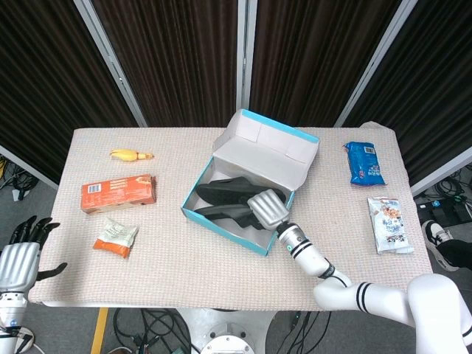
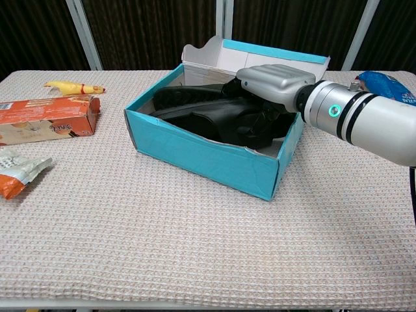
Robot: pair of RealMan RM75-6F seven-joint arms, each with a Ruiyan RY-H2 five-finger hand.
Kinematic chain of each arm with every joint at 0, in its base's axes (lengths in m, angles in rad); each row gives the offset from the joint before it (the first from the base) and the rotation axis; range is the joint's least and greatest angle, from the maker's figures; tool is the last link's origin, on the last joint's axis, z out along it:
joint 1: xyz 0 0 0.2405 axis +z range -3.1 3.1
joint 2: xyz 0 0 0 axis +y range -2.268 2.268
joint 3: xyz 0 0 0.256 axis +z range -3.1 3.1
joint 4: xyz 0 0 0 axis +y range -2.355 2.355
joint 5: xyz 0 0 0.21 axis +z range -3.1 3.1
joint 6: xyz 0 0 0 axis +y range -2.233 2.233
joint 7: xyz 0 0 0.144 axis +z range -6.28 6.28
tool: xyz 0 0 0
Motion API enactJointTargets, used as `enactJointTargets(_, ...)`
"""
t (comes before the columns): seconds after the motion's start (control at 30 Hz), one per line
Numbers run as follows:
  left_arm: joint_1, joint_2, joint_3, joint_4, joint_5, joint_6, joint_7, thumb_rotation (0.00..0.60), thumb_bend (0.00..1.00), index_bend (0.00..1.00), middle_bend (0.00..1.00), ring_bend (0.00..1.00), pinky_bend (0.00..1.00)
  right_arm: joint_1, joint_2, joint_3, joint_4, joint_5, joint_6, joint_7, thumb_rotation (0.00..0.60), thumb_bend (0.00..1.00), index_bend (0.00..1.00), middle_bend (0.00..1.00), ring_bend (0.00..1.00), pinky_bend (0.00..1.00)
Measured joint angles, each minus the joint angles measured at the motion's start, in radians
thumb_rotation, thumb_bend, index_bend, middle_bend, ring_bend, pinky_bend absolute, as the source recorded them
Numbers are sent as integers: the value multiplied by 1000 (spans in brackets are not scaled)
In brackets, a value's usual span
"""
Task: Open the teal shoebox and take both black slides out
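Note:
The teal shoebox (image 1: 221,225) (image 2: 201,153) stands open mid-table, its lid (image 1: 269,151) (image 2: 260,55) tipped up at the back. Two black slides lie inside, the far one (image 1: 228,190) (image 2: 188,96) along the back wall and the near one (image 1: 221,212) (image 2: 208,120) along the front. My right hand (image 1: 267,208) (image 2: 273,81) reaches into the box's right end, palm down over the near slide. Its dark fingers drop onto the slide and blend with it, so a grip cannot be made out. My left hand (image 1: 18,262) hangs off the table's front left corner, fingers spread, holding nothing.
An orange carton (image 1: 118,193) (image 2: 45,118), a yellow rubber chicken (image 1: 131,155) (image 2: 71,86) and a small snack packet (image 1: 116,237) (image 2: 16,169) lie left of the box. A blue packet (image 1: 363,163) (image 2: 390,83) and a white packet (image 1: 389,223) lie to the right.

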Motion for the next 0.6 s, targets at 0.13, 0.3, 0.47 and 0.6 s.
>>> enactJointTargets(0.13,-3,1,-2,-3,2,-1,3,600,0,216,139,37,112,-7,46,8,-51,-48,23,46,600,511,692,554,430,570)
enactJointTargets(0.3,-7,2,-4,-9,6,-2,11,600,0,217,139,37,112,-24,96,22,-94,-98,69,118,600,507,694,556,428,572)
enactJointTargets(0.47,-11,8,-5,-15,5,-7,18,600,0,217,139,37,112,-72,163,29,-145,-155,145,259,600,498,694,557,428,573)
enactJointTargets(0.6,-13,11,-6,-19,8,-6,22,600,0,217,139,37,112,-130,286,15,-208,-181,175,410,600,476,693,555,427,614)
